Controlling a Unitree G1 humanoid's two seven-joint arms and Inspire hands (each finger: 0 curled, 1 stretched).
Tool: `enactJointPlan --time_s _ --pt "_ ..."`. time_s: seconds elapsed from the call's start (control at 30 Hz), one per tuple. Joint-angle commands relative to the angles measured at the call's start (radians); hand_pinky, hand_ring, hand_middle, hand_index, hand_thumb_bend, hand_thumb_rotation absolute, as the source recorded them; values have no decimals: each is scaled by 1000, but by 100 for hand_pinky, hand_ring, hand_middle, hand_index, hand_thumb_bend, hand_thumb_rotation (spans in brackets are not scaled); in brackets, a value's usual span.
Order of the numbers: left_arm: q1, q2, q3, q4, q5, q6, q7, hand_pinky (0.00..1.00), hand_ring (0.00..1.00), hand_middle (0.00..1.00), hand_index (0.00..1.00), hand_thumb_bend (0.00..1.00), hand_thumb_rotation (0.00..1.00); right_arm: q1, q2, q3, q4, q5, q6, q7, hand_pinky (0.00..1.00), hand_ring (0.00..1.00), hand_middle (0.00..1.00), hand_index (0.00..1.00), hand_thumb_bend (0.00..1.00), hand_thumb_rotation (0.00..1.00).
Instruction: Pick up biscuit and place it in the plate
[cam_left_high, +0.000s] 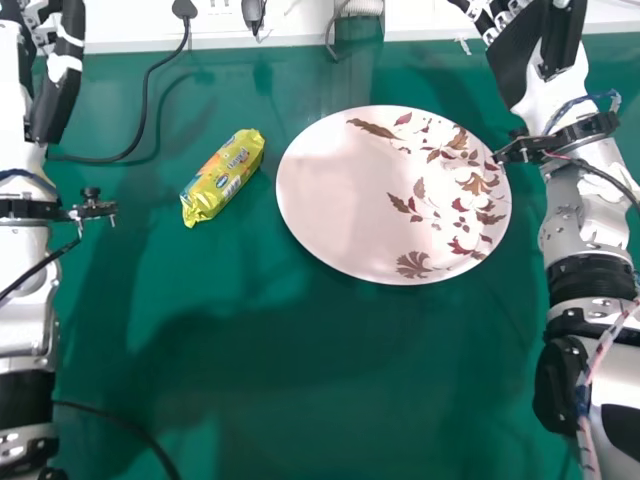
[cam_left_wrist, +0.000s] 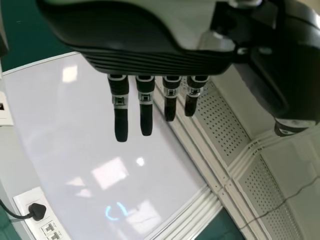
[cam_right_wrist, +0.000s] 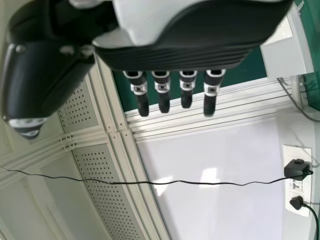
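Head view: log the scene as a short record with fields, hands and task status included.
Item to move: biscuit in a yellow wrapper
Item position: flat on the green table, left of the plate, not touching it
Item angle: slanted, far end turned toward the right
Plate look: pale, with brown and reddish leaf patterns mostly on its right side
Left hand: top left, open, holding nothing
Right hand: top right, open, holding nothing
Task status: biscuit not yet on the plate

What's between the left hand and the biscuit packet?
In the head view, a black cable curves over the green table between the left hand and the yellow biscuit packet.
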Motion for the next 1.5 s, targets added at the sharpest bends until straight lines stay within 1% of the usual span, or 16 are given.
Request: enactJointPlan --time_s 0.0,0.13,0.3,0.37,0.5,0.6,0.7,0.83,1.0,1.07,1.17,1.3,1.47 --pt "30 24 -3 -47 43 21 19 71 85 98 100 83 61 16 0 1 -2 -4 -12 -4 96 100 100 99 98 56" --pt "59 30 -9 -107 111 59 33 70 85 98 100 82 62 14 0 0 2 -3 -11 -4 96 100 100 99 98 56" --pt "99 32 -17 -199 199 126 42 71 86 99 100 83 61 11 -1 1 6 -3 -9 -1 93 100 100 99 100 56" --pt "106 35 -21 -220 229 138 47 70 85 99 100 82 61 11 -1 2 5 -3 -8 -2 93 100 100 99 100 55" --pt "117 44 -36 -244 307 160 67 72 86 99 100 83 60 11 1 -3 3 7 5 0 99 100 100 100 100 56" --pt "123 38 -51 -275 362 195 77 72 86 99 100 84 59 11 -1 -3 3 7 6 3 100 100 100 100 100 57" --pt "125 42 -75 -299 437 226 97 71 86 99 100 81 60 12 -3 -2 3 5 4 6 97 100 100 98 100 58" --pt "134 37 -100 -344 508 283 87 72 86 99 100 81 60 13 -1 -4 -1 8 7 7 100 100 100 99 100 60" --pt "146 41 -121 -383 553 333 68 72 86 100 100 83 60 16 -2 -4 -3 7 -2 9 100 100 100 99 100 61" --pt "153 46 -129 -397 561 351 47 72 86 100 100 84 59 14 -3 -5 0 10 0 14 100 100 100 99 100 61" --pt "163 50 -136 -428 563 381 -5 73 86 100 100 84 59 14 -4 -7 2 11 2 17 100 100 100 99 100 57" --pt "170 55 -147 -458 586 413 -49 73 86 100 100 84 59 17 -1 -8 -2 10 -2 11 100 100 100 99 100 52" --pt "172 61 -152 -485 581 443 -99 72 85 99 100 84 59 19 1 -9 -4 11 -7 9 100 100 100 100 100 55"
